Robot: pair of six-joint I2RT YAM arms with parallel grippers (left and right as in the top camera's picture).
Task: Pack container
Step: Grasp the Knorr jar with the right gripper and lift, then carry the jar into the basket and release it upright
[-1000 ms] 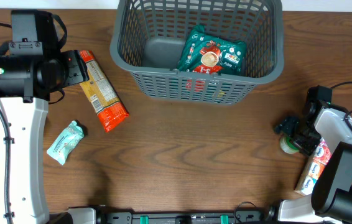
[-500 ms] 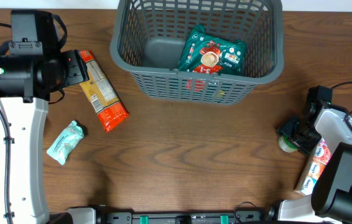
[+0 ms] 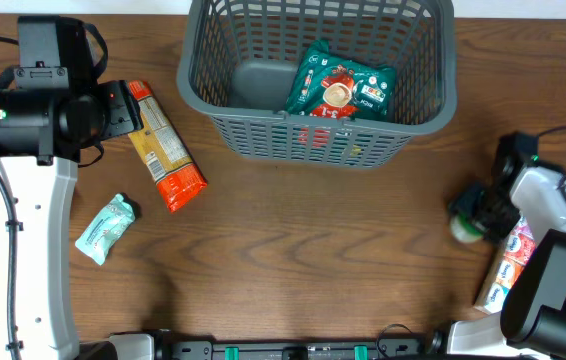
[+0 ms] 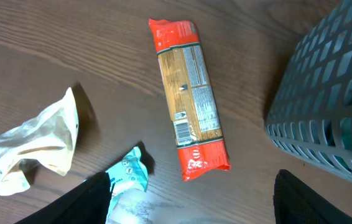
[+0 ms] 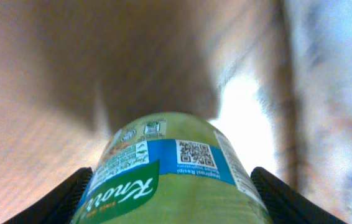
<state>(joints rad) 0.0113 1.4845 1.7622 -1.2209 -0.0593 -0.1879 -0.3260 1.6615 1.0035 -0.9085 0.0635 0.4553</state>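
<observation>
Right tool [image 3: 475, 214]: wide, closed around a green-labelled Knorr tub [image 5: 166, 177]. In the right wrist view a dark finger [image 5: 79, 194] sits on each side of the tub with no gap showing. The tub is low at the right of the bench [image 3: 313, 260]. From overhead it is only a small green-white blob under the tool.

Left tool [image 4: 191, 186]: wide open, nothing between the fingers and touching nothing. It is above the bench, just left of a long pasta packet [image 3: 163, 150] with red ends.

Container [image 3: 253, 135]: far centre of the bench, upright, well apart from both tools. A green and red packet [image 3: 343, 85] lies inside on its right side. Something red shows through the near lattice, can't tell what.

Hard to see:
- The right wrist view is blurred past the tub, and the tub's bottom is cut off.
- The packets [image 3: 508, 265] at the near right are half hidden by the right arm, labels unreadable.
- A crumpled beige bag [image 4: 33, 146] is cut by the left edge in the overhead view.
- A small teal packet [image 3: 105, 228] lies near left and is partly covered by a finger in the left wrist view.

Left arm: the white link runs up the left side, and the black wrist at far left is turned right. Right arm: comes from the near right, wrist bent left and low over the bench.
</observation>
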